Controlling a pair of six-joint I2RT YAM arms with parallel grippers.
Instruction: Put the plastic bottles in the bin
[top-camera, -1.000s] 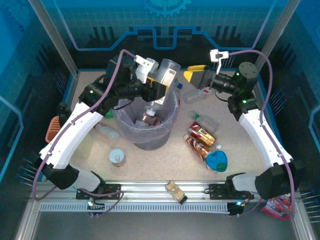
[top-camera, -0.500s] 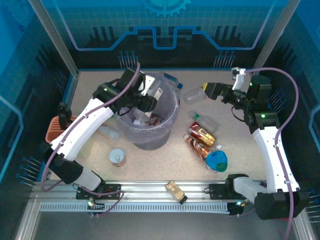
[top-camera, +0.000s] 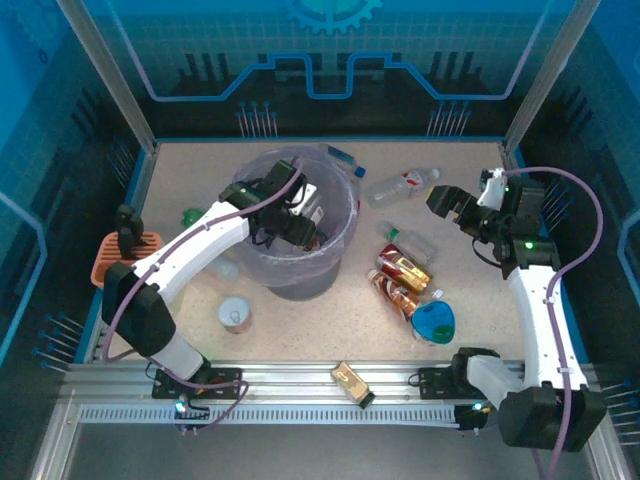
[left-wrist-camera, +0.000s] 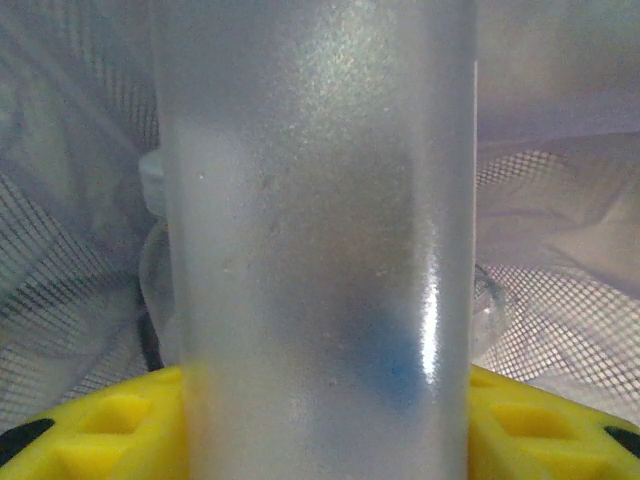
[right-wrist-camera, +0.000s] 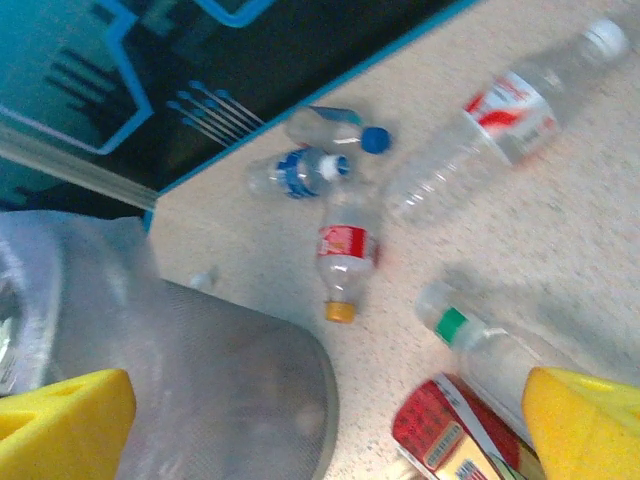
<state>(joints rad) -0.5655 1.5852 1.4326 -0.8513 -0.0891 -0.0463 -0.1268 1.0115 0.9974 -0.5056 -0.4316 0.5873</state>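
The tabletop carries the bin at its middle, within both arms' reach. The left pincer sits inside the bin's mouth, pinching a clear bottle, low enough, I judge, to release it without a bounce-out. The right pincer hangs spread wide above loose bottles lying near the bin, likely choosing one.

No word, brand or number can be read anywhere. The clear bottle near the far edge of the table carries a red-and-white label, the smaller bottle beside it a red band, and a third bottle a blue band. The brown bottle right of the bin has a red-gold wrapper, and all this print is too blurred to make out. A gear emblem stands on the back wall.
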